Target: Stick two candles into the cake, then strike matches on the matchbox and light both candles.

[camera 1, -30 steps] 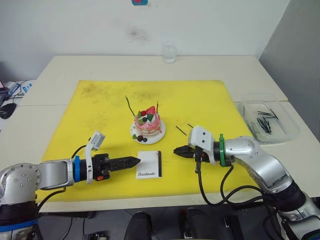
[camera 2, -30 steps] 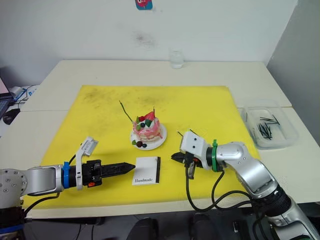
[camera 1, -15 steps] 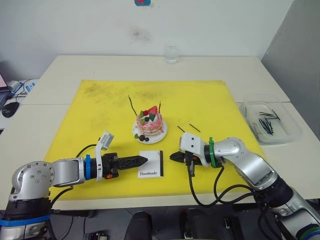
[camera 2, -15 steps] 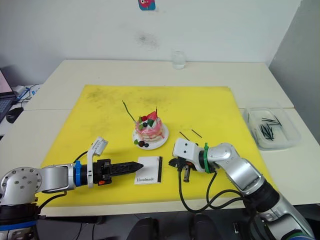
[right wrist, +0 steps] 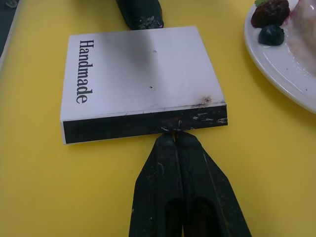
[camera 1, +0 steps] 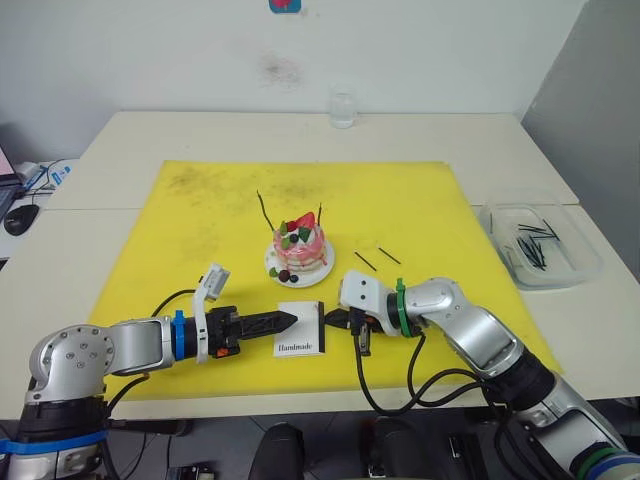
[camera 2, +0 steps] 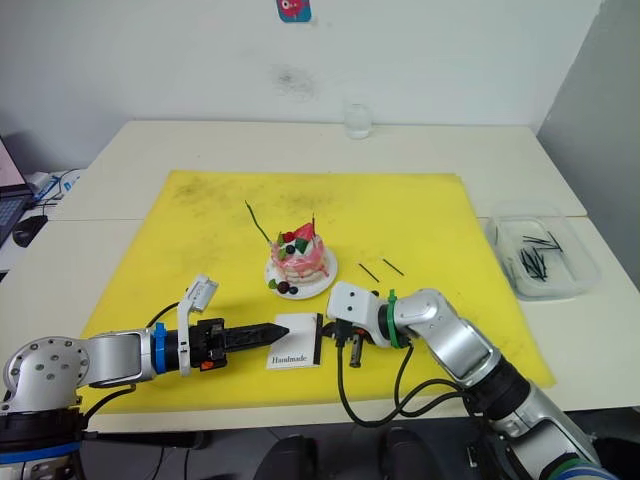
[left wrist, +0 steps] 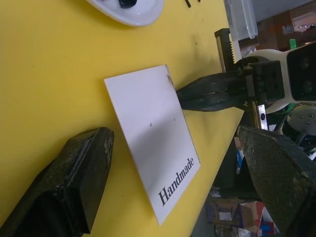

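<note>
Right gripper (camera 1: 333, 319), seen from the head cameras, has its two black fingers pressed together at the dark edge of the matchbox (camera 1: 300, 328), which lies flat on the yellow mat (camera 1: 190, 210); whether a match sits between them I cannot tell. Opposite it, the left gripper (camera 1: 287, 320) points at the box's other side, and just beyond both stands the cake (camera 1: 297, 248) on its white plate, with two dark candles already upright in it. Two loose matches (camera 1: 377, 255) lie on the mat beyond the right gripper. From the left wrist, that gripper's fingers (left wrist: 69, 182) stand wide on either side of the box, not touching it. From the right wrist, the closed tips meet the black striking strip (right wrist: 143, 126). My guess is the box is light and slides easily, so it wants bracing by its long sides during the strike.
</note>
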{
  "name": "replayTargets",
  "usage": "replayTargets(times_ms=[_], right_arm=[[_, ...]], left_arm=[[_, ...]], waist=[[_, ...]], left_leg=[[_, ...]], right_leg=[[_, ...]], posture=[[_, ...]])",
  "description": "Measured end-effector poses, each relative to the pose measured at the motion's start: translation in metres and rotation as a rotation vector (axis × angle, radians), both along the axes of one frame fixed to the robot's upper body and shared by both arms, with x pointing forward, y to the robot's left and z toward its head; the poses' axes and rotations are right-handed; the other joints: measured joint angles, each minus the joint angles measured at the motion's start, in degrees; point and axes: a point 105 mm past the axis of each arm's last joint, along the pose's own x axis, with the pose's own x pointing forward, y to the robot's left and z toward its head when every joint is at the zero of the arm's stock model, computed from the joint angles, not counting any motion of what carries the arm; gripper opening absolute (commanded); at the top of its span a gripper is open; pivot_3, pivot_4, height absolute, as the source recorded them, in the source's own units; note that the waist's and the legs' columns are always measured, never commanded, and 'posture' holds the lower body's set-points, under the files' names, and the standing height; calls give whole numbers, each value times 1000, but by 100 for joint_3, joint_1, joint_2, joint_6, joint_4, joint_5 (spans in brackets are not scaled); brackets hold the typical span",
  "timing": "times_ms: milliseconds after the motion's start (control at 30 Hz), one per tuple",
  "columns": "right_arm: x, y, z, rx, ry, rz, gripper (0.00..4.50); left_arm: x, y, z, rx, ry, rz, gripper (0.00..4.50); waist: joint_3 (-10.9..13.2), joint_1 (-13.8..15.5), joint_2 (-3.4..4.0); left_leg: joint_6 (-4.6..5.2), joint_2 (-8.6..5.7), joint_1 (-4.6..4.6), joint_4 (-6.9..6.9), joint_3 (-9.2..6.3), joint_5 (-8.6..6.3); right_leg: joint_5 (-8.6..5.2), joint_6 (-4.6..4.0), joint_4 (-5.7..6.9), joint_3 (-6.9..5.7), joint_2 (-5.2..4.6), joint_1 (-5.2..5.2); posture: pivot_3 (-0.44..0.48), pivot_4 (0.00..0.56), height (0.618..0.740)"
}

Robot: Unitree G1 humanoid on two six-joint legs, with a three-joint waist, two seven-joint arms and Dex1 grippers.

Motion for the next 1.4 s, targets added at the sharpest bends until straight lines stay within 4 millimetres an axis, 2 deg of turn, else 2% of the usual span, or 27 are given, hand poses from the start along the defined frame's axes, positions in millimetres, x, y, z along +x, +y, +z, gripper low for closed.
replayTargets(times_ms=[267, 567, 700, 1033, 1100, 1300, 1400], right_arm=[[-7, 13, -1, 23, 24, 42, 30], [-6, 23, 0, 36, 41, 62, 30], [-6, 24, 0, 38, 44, 62, 0], [-6, 27, 1, 47, 50, 56, 0], [-6, 27, 1, 49, 55, 52, 0], [-5, 25, 4, 50, 50, 34, 0], [-4, 21, 12, 67, 42, 19, 0]], left_arm=[[-1, -2, 0, -7, -5, -1, 4500], [-2, -3, 0, 1, -10, -7, 4500], [-2, -2, -3, 22, -10, -2, 3625], [1, 1, -14, 86, -19, 31, 466], [0, -1, -13, 75, -24, 20, 15], [0, -1, -11, 61, -33, 17, 15], [-1, -2, -5, 30, -37, 5, 15]], waist=[[0, 2, 0], [0, 2, 0], [0, 0, 0], [0, -6, 0], [0, -6, 0], [0, -6, 0], [1, -6, 0]], left_leg=[[0, 0, -2, 0, 2, 0], [0, 0, -4, 0, 0, 0], [0, 0, -3, 0, 2, 0], [0, 1, -5, -3, 3, 0], [0, 1, -6, -3, 2, 0], [0, 2, -6, -3, 0, 0], [0, 4, -11, -3, -3, 0]], right_leg=[[0, 1, -2, 3, -7, 0], [0, 1, -4, 1, -9, 0], [0, 1, -4, 4, -9, 0], [-1, 1, -6, 4, -9, -2], [-1, 1, -6, 3, -9, -2], [-1, 1, -6, 0, -9, -2], [-1, 1, -6, -2, -9, -7]], posture=[[0, 150, 740], [0, 150, 740], [0, 150, 740], [0, 150, 740], [0, 150, 740], [0, 150, 740], [0, 150, 740]])
